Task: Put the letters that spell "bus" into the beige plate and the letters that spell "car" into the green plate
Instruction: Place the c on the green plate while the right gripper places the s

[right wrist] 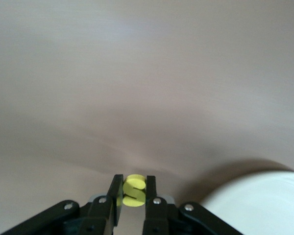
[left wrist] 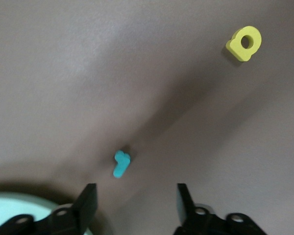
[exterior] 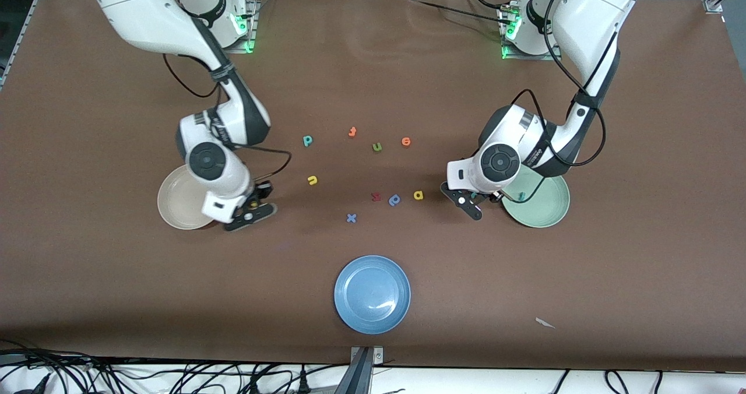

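Yellow s (right wrist: 134, 191) pinched beside beige plate (right wrist: 255, 203) rim.

We see a brown table (exterior: 116, 301), a blue plate (exterior: 372, 294), a beige plate (exterior: 178, 201), a pale green plate (exterior: 545, 204) and a yellow s (right wrist: 134, 191).

Three plates on the surface: plate A (exterior: 175, 207) toward the right arm's end, plate B (exterior: 551, 210) toward the left arm's end, plate C (exterior: 372, 294) midway along the edge nearest the front camera.

Between A and B, loose letters:
- farther row: p (exterior: 307, 141), t (exterior: 352, 131), first u (exterior: 377, 146), o (exterior: 406, 142)
- nearer: second u (exterior: 313, 179), a (exterior: 418, 195), x (exterior: 351, 218)

Right tool (right wrist: 134, 183) beside A, s (right wrist: 134, 191) between its fingers. Left tool (left wrist: 133, 196) beside B, r (left wrist: 121, 164) on the surface before it.
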Robot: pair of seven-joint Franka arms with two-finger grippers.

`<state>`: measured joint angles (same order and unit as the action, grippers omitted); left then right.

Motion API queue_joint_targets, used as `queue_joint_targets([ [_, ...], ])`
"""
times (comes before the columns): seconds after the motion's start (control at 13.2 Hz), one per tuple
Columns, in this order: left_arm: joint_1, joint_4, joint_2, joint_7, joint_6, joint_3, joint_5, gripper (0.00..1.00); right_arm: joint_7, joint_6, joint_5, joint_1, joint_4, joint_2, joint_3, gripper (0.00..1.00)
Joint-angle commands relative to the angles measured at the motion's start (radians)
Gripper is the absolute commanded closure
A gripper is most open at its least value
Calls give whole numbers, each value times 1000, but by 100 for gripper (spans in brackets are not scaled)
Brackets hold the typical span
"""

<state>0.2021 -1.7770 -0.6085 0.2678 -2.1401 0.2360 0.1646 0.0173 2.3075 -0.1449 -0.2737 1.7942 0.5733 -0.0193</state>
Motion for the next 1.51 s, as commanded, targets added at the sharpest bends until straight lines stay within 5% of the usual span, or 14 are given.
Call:
queue_joint_targets([
  [0.0,-15,4,-36,54,-44,3,80,41,1,-14,4,-1,66,-70,59,98],
  [0.3,-24,2,-60,48,-69,3,124,47,27,10,17,30,132,-90,148,97],
  [0.61,-21,-7,-59,41,-69,5,124,47,194,79,184,93,226,-136,177,91],
  [0.68,-16,-7,-60,41,-69,5,124,48,194,90,230,93,234,-144,182,79],
  [0.83,-13,-7,-60,41,-69,5,124,51,191,81,258,91,231,-145,188,0],
  [1.06,-12,-5,-60,44,-69,5,125,94,143,78,287,82,222,-147,177,0],
  [1.44,-21,5,-22,48,-47,5,125,100,-175,78,288,62,186,-141,29,0],
])
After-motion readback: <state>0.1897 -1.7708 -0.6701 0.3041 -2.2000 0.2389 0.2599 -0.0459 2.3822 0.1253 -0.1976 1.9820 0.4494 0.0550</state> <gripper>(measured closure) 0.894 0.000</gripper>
